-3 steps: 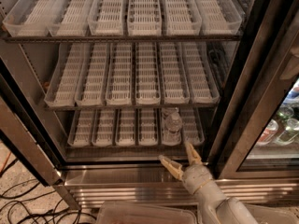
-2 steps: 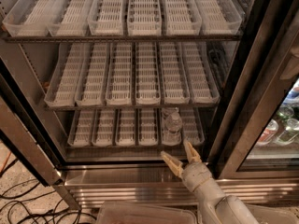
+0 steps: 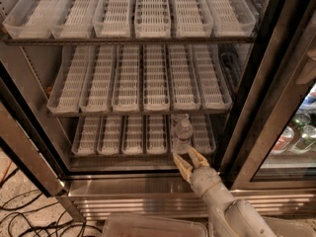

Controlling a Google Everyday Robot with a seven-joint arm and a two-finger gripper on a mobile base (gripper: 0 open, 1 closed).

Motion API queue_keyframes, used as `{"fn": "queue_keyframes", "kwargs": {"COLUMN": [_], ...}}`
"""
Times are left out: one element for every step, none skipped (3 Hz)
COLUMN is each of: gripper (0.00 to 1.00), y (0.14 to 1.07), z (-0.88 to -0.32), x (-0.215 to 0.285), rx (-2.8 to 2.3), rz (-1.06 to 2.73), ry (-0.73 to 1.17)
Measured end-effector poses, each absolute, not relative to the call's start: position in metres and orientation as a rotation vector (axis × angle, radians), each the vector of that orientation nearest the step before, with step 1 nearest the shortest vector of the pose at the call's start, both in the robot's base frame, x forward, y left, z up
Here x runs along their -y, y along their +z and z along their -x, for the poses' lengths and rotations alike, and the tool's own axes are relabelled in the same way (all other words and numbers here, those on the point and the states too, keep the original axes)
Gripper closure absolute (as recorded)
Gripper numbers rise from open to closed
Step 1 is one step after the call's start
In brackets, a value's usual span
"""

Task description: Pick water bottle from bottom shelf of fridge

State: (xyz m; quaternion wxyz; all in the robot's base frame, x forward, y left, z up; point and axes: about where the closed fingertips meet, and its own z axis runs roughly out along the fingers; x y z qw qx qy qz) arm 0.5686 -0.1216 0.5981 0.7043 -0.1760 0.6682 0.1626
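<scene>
The fridge stands open with three rows of white slotted trays. The water bottle, clear with a white cap, stands upright in the fifth lane tray of the bottom shelf, near its front end. My gripper is open just in front of and below the bottle, at the shelf's front edge, with its two tan fingers spread either side of the bottle's base line. It is not touching the bottle. My pale arm comes up from the lower right.
The middle and top tray rows hold nothing. A dark door frame stands to the right, then a glass-fronted cabinet with coloured bottles. Black cables lie on the floor at lower left. A pale tray is at the bottom.
My gripper has moved forward towards the bottle, from the steel sill to the front edge of the bottom shelf. The bottle has not moved.
</scene>
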Motion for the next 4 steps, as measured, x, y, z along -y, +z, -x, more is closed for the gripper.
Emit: {"fn": "queue_keyframes", "kwargs": {"gripper": [0.37,0.31,0.32,0.32], "y": [0.598,0.594,0.597,0.605], "z": [-0.575,-0.583,-0.592,-0.604], "x": [0.121,0.123,0.122,0.121], "rx": [-1.491,-1.505,-1.5,-1.487], "rz": [0.389,0.364,0.353,0.348], "ry": [0.358,0.357,0.358,0.357]}}
